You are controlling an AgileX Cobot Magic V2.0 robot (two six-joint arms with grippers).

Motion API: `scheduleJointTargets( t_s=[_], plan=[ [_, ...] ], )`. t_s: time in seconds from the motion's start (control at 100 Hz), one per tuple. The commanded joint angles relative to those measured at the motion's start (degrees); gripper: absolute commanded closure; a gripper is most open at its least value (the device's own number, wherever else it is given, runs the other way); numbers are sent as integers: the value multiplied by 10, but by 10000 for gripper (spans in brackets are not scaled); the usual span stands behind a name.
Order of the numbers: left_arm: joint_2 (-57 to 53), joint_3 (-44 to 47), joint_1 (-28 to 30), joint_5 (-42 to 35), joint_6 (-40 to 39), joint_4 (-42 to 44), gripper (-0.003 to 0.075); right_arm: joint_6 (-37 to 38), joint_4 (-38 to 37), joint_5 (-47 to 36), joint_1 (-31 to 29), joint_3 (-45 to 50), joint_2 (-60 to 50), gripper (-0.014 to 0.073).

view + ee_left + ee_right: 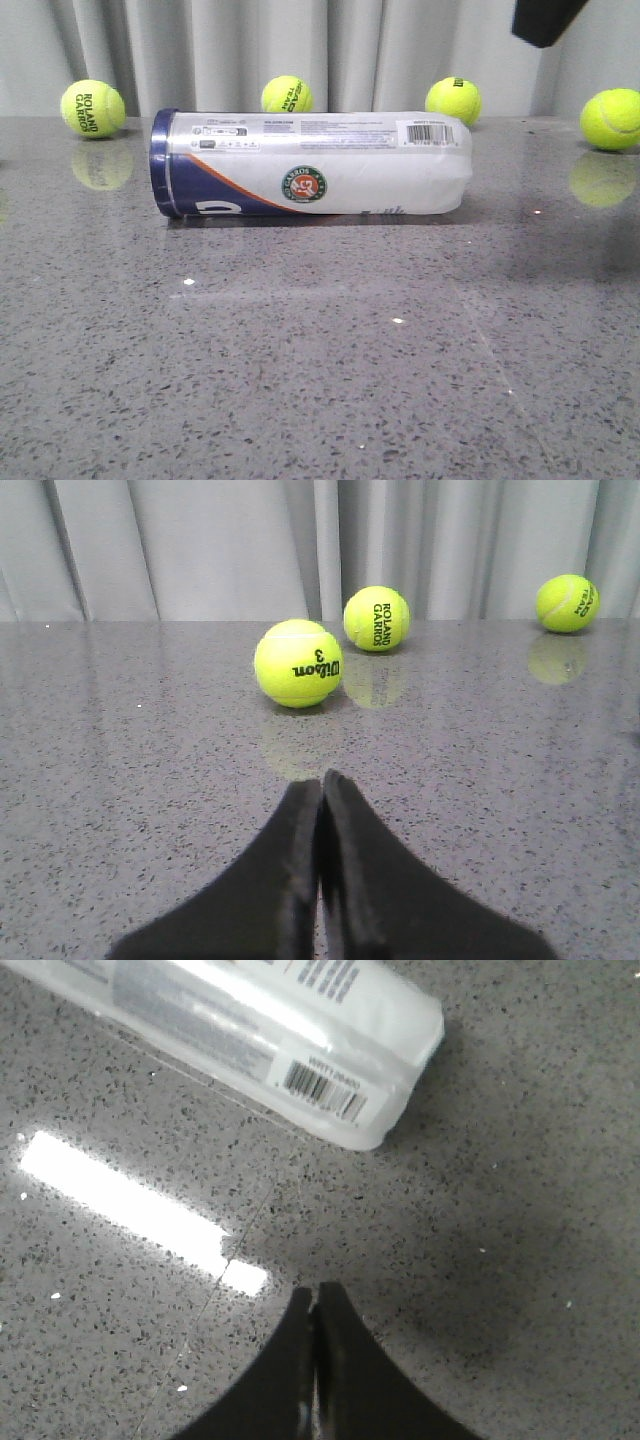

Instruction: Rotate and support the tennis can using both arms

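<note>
Front view, left to right: the tennis can (310, 163) lies on its side on the grey table (300, 380), navy end left, ridged base right. My left gripper (321, 780) is clenched on nothing, facing tennis balls (298, 663), away from the can. My right gripper (315, 1295), also clenched empty, hovers near the barcode (320, 1090) end. I should part both before approaching opposite ends.

The tennis can (310, 163) is whitish-clear with a navy end, an orange stripe, a round green emblem and a black barcode. The tennis balls (93, 108) are yellow-green with dark lettering. The tabletop (320, 380) is speckled grey. Both tools (320, 785) (314, 1295) are matte black.
</note>
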Motion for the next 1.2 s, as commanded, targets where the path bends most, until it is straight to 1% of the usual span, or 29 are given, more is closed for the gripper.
scheduleJointTargets(
  t_s=[0.0,0.21,0.36,0.54,0.68,0.76,0.94,1.19],
  plan=[
    [-20,25,1,-44,-7,-5,740,9,-4,-42,-3,17,-53,661],
    [-20,25,1,-44,-7,-5,740,13,-4,-123,-3,123,-151,661],
    [-20,25,1,-48,-7,-5,740,13,-4,-205,-3,212,-226,661],
    [-20,25,1,-70,-7,-5,740,13,-4,-299,-3,311,-318,661],
    [-20,25,1,-98,-7,-5,740,13,-4,-344,-3,374,-386,661],
    [-20,25,1,-109,-7,-5,740,13,-4,-364,-3,405,-422,661],
    [-20,23,1,-109,-7,-5,740,13,-4,-393,-3,468,-497,661],
    [-20,8,1,-106,-7,-5,740,13,-4,-408,-3,509,-576,661]
  ],
)
